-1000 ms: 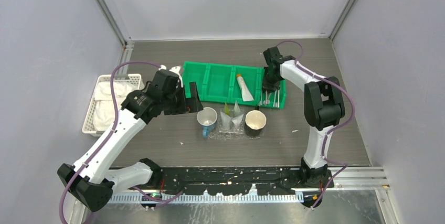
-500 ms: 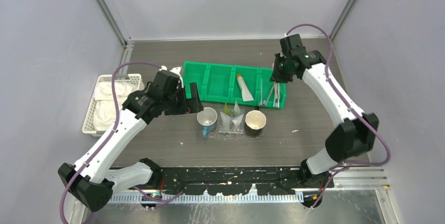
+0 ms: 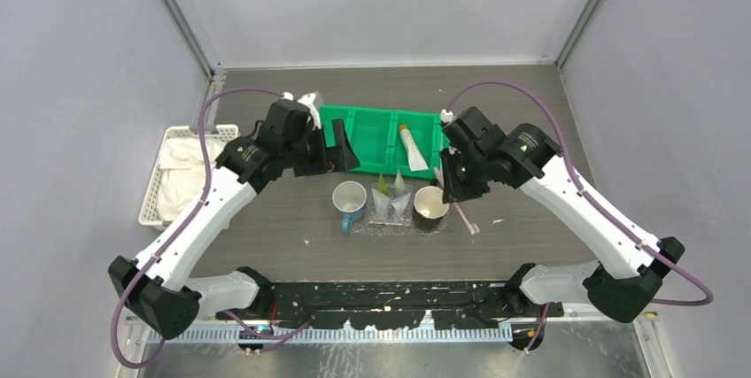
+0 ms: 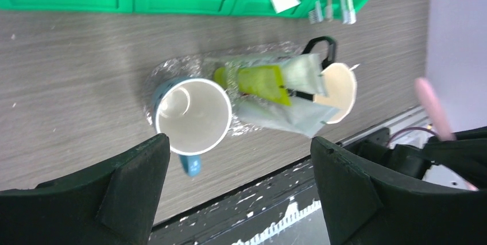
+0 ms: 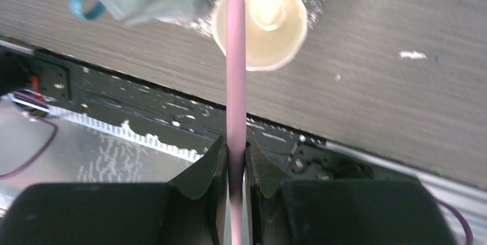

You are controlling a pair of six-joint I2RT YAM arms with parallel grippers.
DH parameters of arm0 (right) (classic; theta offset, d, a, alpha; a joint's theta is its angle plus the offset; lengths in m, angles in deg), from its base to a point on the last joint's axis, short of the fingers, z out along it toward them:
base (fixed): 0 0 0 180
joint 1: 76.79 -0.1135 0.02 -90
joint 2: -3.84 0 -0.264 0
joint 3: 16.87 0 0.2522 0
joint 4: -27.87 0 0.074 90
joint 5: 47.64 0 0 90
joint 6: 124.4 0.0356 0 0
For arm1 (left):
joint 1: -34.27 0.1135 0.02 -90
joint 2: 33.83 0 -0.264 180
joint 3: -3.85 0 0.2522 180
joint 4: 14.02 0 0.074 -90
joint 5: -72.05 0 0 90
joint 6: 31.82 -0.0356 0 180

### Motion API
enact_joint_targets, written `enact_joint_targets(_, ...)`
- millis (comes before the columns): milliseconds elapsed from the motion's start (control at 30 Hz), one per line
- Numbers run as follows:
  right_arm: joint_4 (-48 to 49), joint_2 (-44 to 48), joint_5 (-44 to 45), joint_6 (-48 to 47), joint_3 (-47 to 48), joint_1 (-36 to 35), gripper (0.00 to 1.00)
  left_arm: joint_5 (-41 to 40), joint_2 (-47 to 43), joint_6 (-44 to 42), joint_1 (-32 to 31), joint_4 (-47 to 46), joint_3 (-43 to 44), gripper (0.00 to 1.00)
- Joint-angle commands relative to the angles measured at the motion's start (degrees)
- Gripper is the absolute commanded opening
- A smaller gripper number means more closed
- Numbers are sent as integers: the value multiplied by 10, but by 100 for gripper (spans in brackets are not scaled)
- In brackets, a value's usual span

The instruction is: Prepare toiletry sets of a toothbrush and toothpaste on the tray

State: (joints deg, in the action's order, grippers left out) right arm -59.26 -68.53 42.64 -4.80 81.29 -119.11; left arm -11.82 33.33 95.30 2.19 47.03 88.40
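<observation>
Pink toothbrush [image 5: 235, 73] is pinched by its handle between the nearly closed fingers of the right gripper [image 5: 235, 148]. It hangs in the air over the right end of the tray [image 3: 383, 227], beside the cream-lined mug [image 5: 270, 32]. Its tip seems just short of the mug's mouth, though height is hard to judge.

To place it well, centre the tip over the mug, lower it straight down and let go only once it is inside.

The right arm reaches in from the tray's right, wrist angled down. The left gripper [image 3: 339, 150] hovers behind the tray's left end, fingers spread wide and empty.
</observation>
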Motion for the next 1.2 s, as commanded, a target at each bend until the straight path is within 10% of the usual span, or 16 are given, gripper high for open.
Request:
enact_joint_targets(0, -118, 6, 45, 19, 20, -6, 5, 35, 2, 1, 2, -42, 50, 93)
enact_joint_targets(467, -205, -171, -139, 32, 129, -7, 1, 69, -14, -3, 9, -92, -5, 94)
enact_joint_targets(1167, -261, -199, -107, 69, 139, -2, 1, 98, -55, -25, 45, -96, -72, 94)
